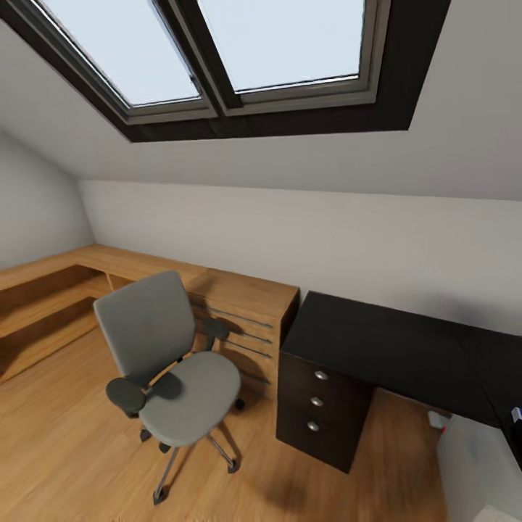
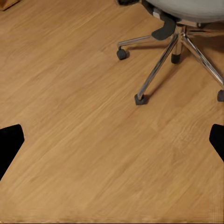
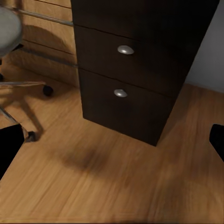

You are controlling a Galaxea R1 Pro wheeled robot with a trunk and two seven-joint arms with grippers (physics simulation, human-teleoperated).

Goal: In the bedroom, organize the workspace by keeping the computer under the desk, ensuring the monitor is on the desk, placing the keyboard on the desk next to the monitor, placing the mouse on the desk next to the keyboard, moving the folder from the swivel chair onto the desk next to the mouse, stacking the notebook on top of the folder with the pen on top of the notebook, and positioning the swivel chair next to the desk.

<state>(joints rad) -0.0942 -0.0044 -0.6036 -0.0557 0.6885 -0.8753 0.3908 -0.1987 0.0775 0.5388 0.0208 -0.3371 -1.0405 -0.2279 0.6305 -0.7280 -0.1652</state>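
Under the dark-framed skylight (image 1: 239, 65), the head view has the swivel chair (image 1: 170, 362) at about eight o'clock on the wood floor (image 1: 65, 449), its grey seat bare, with no blue folder on it. At four o'clock stands the black counter (image 1: 391, 348) with its three-drawer unit (image 1: 315, 413); the stretch of its top in frame carries nothing. A pale boxy shape, probably the computer (image 1: 475, 464), sits at five o'clock beneath it. Low wooden shelving (image 1: 87, 283) runs along the wall at nine o'clock.

Left wrist view: the left claw (image 2: 112, 140) is spread, its two dark tips at either edge holding nothing, above bare floor; the chair's chrome base (image 2: 172, 51) lies toward one o'clock.

Right wrist view: the right claw (image 3: 112, 144) is likewise spread and empty, facing the drawer unit at twelve o'clock.

My judgement: the chair step looks to be in hand, since it stands apart from the counter. The next move calls for closing on the chair and pushing it beside the drawers
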